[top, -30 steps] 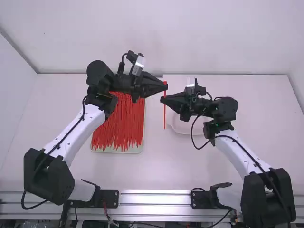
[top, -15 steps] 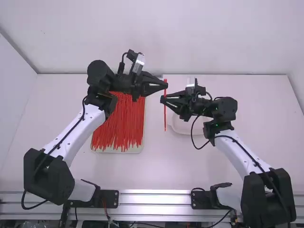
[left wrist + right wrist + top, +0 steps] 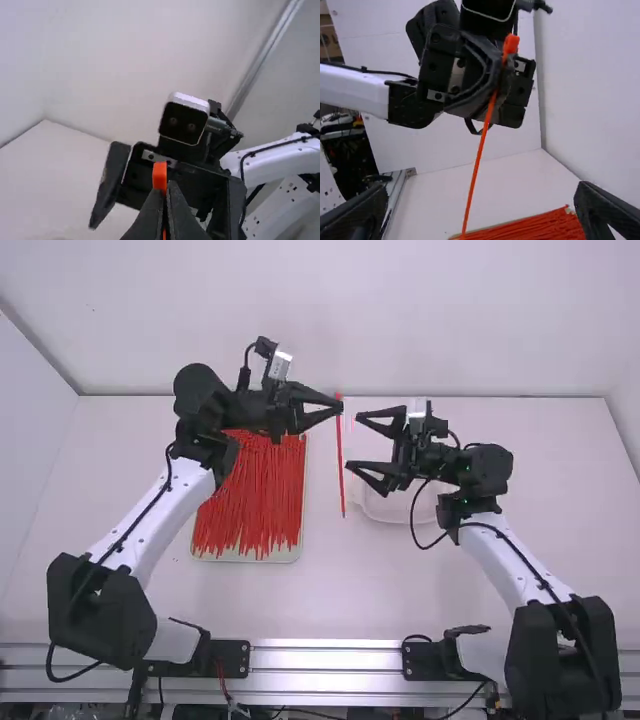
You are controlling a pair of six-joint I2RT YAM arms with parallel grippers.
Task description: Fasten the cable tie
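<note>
Since the earlier frames the right end effector [image 3: 352, 443] has swung its fingers wide apart and backed off to the right of the cable tie [image 3: 341, 465]. The left end effector [image 3: 338, 411] has shifted a little left, taking the tie along. We log the white counter [image 3: 330, 570] under both arms. The left arm reaches up over a pale tray [image 3: 250, 557] lying on the counter, loaded with a thick pile of red ties [image 3: 255, 490]. The right arm reaches toward the middle, its end effector above a white bowl [image 3: 385, 510] just right of the tray. The left end effector is pressed together on the single cable tie, pinching it just below the head. The strap hangs straight down between tray and bowl, and we cannot tell if its tip touches the counter. In the left wrist view we see both fingers [image 3: 150, 210] meeting on the tie, head poking out above them. In the right wrist view that arm's own fingers [image 3: 352, 215] sit spread at the far corners, with the tie dangling well clear of them.
</note>
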